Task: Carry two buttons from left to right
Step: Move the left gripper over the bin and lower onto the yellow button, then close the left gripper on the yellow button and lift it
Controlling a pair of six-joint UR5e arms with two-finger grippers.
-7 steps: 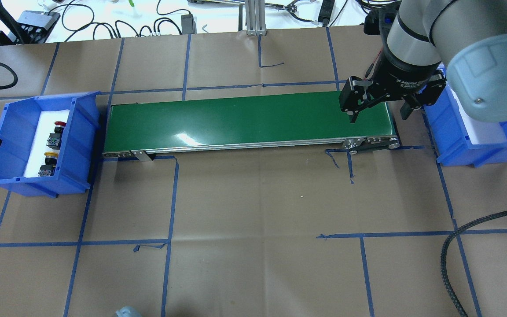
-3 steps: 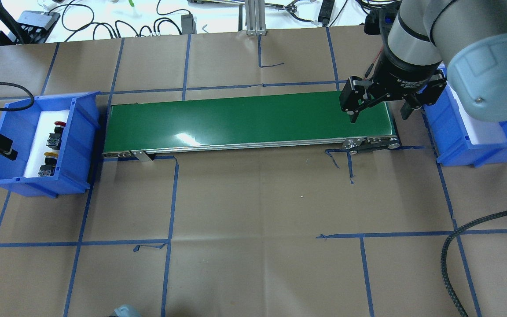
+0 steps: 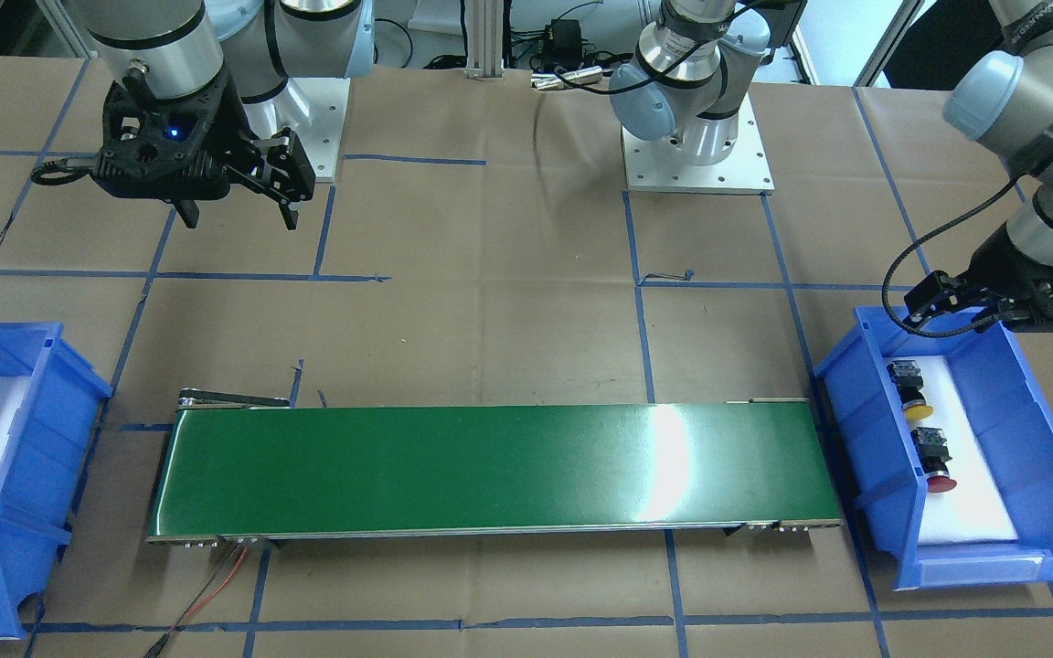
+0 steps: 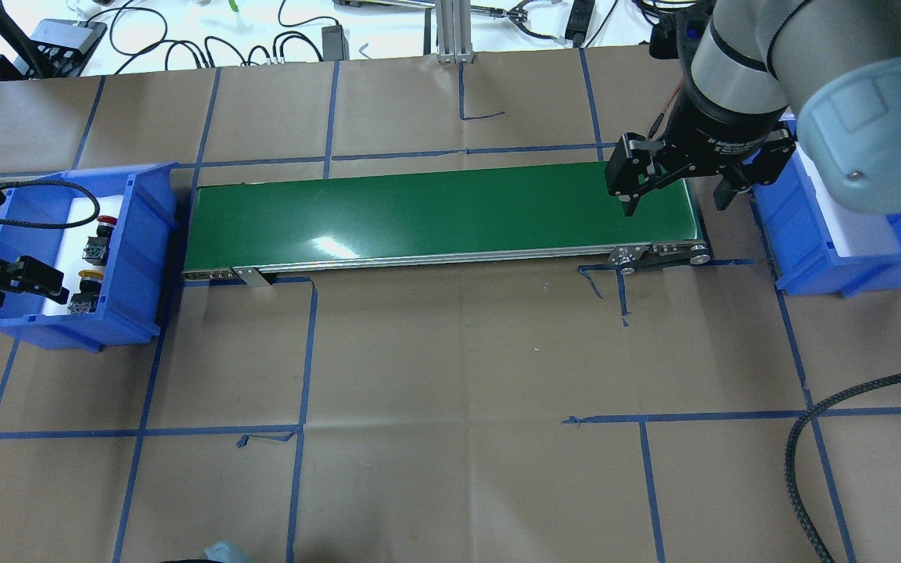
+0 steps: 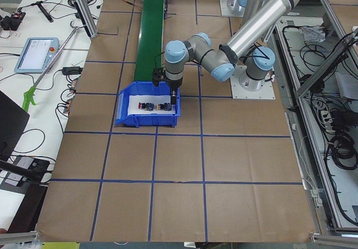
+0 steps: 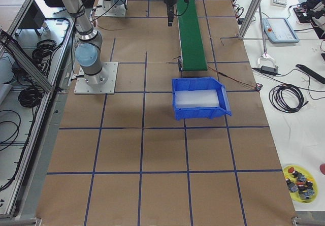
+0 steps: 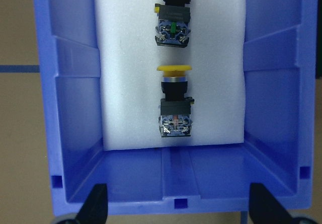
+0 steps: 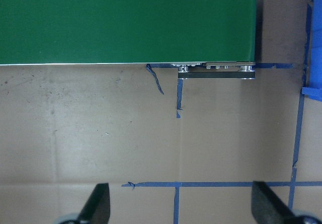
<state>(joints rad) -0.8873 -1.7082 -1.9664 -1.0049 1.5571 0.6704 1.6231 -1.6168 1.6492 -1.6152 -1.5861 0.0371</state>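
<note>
The yellow-capped button and the red-capped button lie in line on white foam in the left blue bin. Both also show in the front view, yellow and red. In the left wrist view the yellow button lies in the middle and the other button's body lies beyond it, its cap cut off. My left gripper is open and empty above the bin's near end wall. My right gripper is open and empty above the bare table beside the right end of the green conveyor belt.
A second blue bin with white foam stands beyond the belt's right end. A black cable hangs over the table's near right. The arm bases stand behind the belt. Blue tape lines cross the brown table cover.
My left gripper has come down and now hangs over the near end of the left bin. The right gripper and both buttons have stayed put.
</note>
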